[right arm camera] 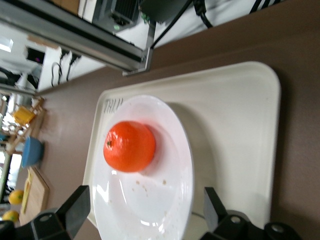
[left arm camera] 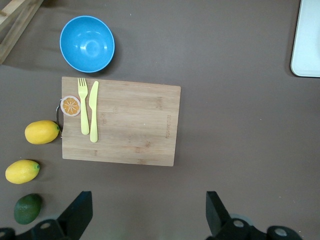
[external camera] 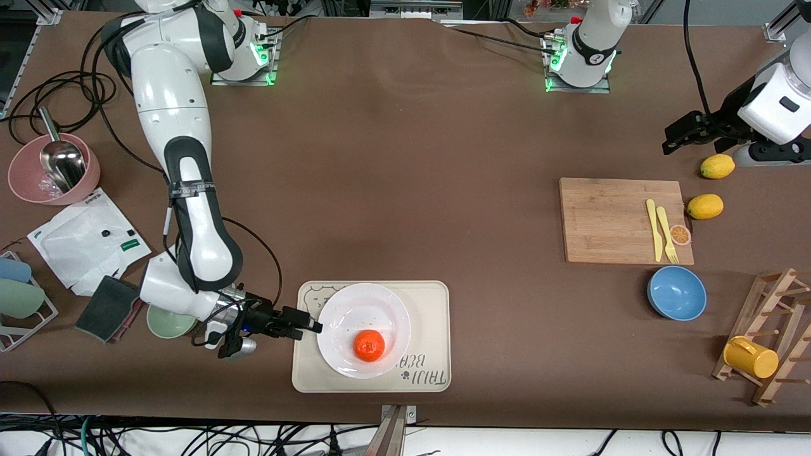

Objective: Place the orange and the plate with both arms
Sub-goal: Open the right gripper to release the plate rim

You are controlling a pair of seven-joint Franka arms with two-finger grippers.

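Note:
The orange (external camera: 369,345) lies on the white plate (external camera: 355,310), which sits on the cream tray (external camera: 431,304) near the front edge of the table. My right gripper (external camera: 310,326) is low at the plate's rim on the side toward the right arm's end. It is open, and its fingers hang above the rim without gripping it. The right wrist view shows the orange (right arm camera: 129,146), the plate (right arm camera: 160,200), the tray (right arm camera: 235,125) and the open right gripper (right arm camera: 145,215). My left gripper (external camera: 670,143) waits open and empty, raised over bare table beside the cutting board (left arm camera: 120,122); it also shows in the left wrist view (left arm camera: 148,212).
The cutting board (external camera: 624,220) holds a yellow fork, a knife and an orange slice. Two lemons (external camera: 704,206), a blue bowl (external camera: 676,292) and a wooden rack with a yellow mug (external camera: 751,356) stand near it. A green bowl (external camera: 170,322), sponge and pink bowl (external camera: 54,168) are near the right arm.

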